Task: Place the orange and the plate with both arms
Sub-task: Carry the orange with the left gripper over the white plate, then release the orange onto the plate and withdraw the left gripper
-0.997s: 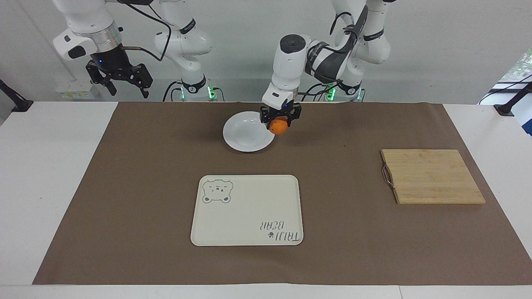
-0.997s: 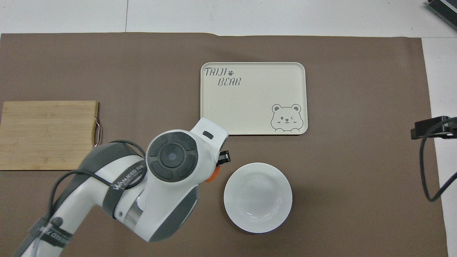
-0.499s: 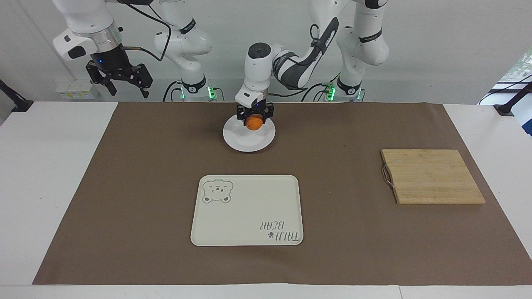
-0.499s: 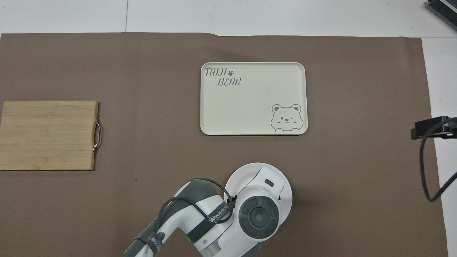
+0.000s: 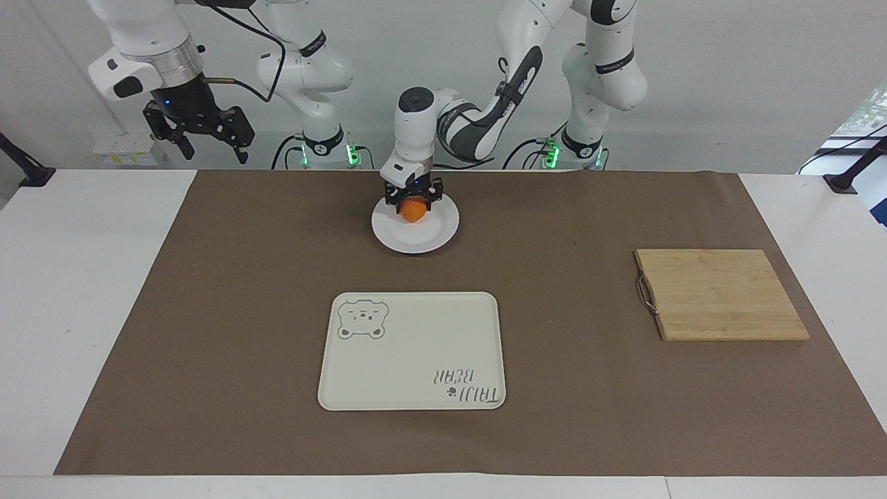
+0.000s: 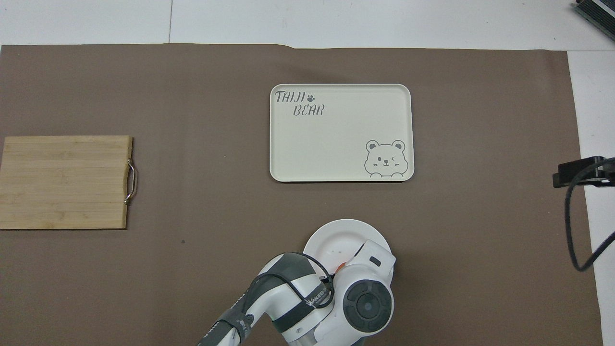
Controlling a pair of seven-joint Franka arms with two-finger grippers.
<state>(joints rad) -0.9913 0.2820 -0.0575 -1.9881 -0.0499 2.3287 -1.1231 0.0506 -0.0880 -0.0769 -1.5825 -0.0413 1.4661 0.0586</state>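
The white plate [image 5: 433, 232] [image 6: 331, 235] lies on the brown mat close to the robots. The orange [image 5: 414, 210] is low over the part of the plate nearest the robots, inside my left gripper [image 5: 414, 202], which points straight down. I cannot tell whether the orange rests on the plate. In the overhead view the left arm's wrist hides the gripper, and only a sliver of the orange [image 6: 340, 265] shows. My right gripper [image 5: 211, 142] waits open and empty, raised over the table edge at the right arm's end.
A cream bear-print tray [image 5: 412, 350] [image 6: 340, 132] lies farther from the robots than the plate. A wooden cutting board [image 5: 721, 294] [image 6: 65, 181] with a metal handle lies toward the left arm's end. The brown mat [image 5: 242, 312] covers most of the table.
The left arm carried the orange sideways from beside the plate to over it, then lowered it toward the plate. The right arm has not moved.
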